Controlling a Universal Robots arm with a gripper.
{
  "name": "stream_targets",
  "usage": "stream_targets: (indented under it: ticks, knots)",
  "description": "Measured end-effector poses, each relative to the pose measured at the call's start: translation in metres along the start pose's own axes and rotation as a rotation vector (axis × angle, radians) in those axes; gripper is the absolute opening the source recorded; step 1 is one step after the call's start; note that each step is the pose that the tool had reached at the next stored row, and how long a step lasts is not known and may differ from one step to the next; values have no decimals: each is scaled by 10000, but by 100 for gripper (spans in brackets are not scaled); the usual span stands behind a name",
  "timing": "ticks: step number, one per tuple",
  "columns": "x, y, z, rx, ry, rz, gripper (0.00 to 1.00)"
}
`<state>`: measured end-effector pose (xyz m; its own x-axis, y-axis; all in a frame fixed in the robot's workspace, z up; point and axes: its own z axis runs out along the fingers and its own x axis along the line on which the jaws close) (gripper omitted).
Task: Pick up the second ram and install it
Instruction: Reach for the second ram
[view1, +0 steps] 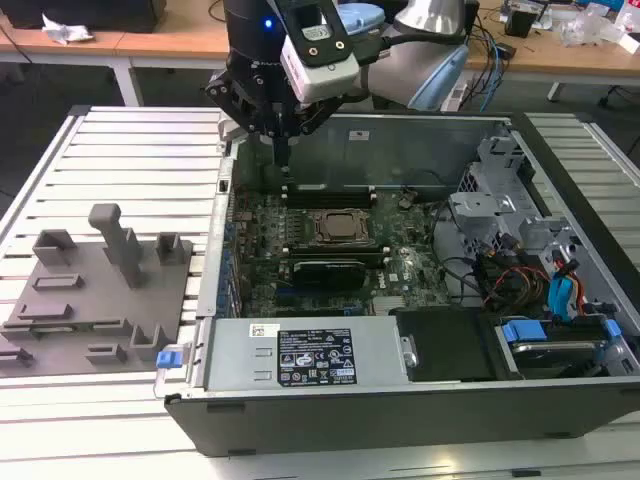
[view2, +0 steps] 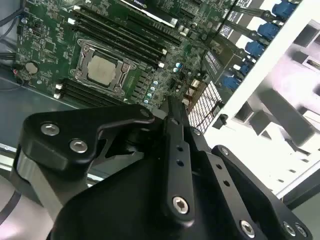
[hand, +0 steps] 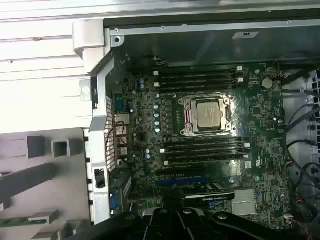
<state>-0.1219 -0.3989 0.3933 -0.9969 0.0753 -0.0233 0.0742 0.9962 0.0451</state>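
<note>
1. The gripper (view1: 283, 158) hangs fingers-down over the open computer case (view1: 420, 420), its fingers drawn close together into one narrow tip
2. Beneath it lies the motherboard (hand: 265, 115). The CPU socket (hand: 207, 115) sits near the tip, with banks of black memory slots (hand: 200, 80) on two sides of the socket
3. The second ram (hand: 14, 222), a thin green stick, lies in the grey tray (view1: 90, 300) outside the case, well apart from the gripper and beyond the case wall
4. Grey holders (view1: 118, 240) stand upright on that tray, also well apart from the gripper
</note>
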Motion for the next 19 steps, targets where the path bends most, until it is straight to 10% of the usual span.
stream_targets:
  ticks: [19]
  knots:
    - [603, -45, -12, 0, 0, 0, 11]
